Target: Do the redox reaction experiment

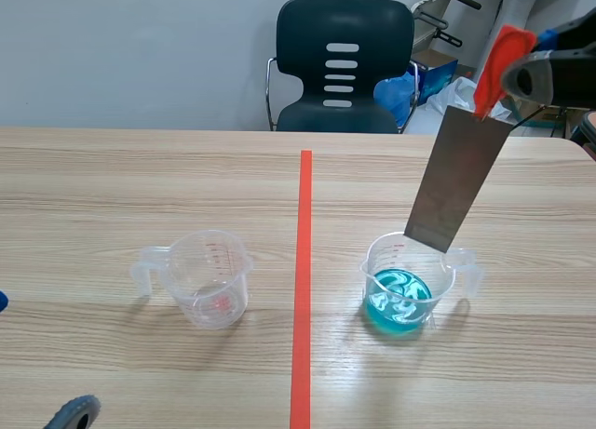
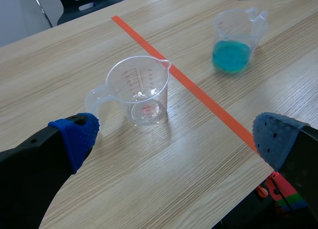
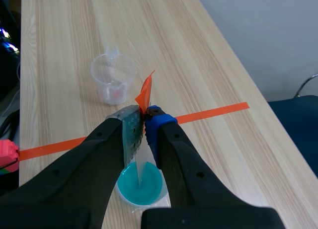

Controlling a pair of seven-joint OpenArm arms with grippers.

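**Strip over the blue cup, right jaws pinching it**

My right gripper (image 3: 145, 122) is raised, its jaws clamped on the top end of a metal strip (image 1: 456, 178). The strip is flat, thin, dull grey and straight-edged. It hangs tilted, and a bright orange-red tab (image 1: 498, 61) sticks up past the fingers.

The strip's lower edge sits just above the rim of the blue cup (image 1: 410, 282), clear of the liquid as far as the left wrist view shows. That cup is clear plastic with a handle, a spout and printed marks, and holds a shallow pool of turquoise liquid.

The empty cup (image 1: 209, 278) is the same clear plastic with red marks. It stands upright, well apart, across the orange tape line (image 1: 304, 261).

My left gripper (image 2: 176, 139) is low, near the empty cup's handle. Its jaws are spread wide and its blue dotted pads (image 2: 79, 134) are bare.

The table (image 1: 112, 187) is pale wood-grain laminate.
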